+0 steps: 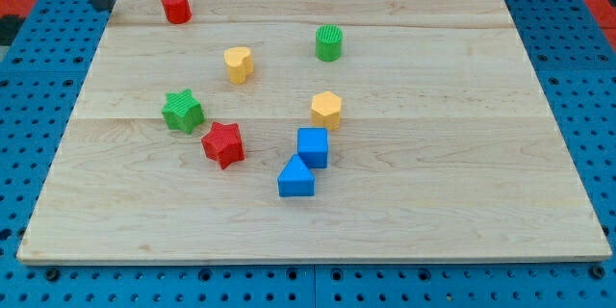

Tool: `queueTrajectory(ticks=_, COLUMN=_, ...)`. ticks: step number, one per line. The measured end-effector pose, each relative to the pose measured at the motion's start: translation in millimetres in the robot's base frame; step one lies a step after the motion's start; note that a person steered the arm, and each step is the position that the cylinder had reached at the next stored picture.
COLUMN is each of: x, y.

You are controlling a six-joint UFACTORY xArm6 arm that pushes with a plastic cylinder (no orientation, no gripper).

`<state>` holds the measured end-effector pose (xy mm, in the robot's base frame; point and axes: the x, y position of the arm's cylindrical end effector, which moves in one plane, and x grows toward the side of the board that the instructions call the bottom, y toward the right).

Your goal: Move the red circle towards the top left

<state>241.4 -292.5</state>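
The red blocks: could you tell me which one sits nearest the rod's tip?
The red circle, near the board's top left, is nearest my tip, which stands apart at its left. The red star lies far lower, beside the green star.

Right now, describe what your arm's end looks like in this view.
Only a short piece of me shows: a straight dark rod, grey-black and plain, entering at the view's top left corner. I see no cables, markings or sleeve on it. My tip ends bluntly over the edge of the wooden board, to the left of the red circle and apart from it. The rest of the arm is out of frame.
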Motion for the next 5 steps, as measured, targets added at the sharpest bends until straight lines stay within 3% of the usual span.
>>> queueTrajectory(ticks=1, x=-30, y=24)
queueTrajectory(ticks=2, x=-31, y=80)
queueTrajectory(ticks=4, x=28, y=195)
queueTrajectory(ticks=5, x=41, y=224)
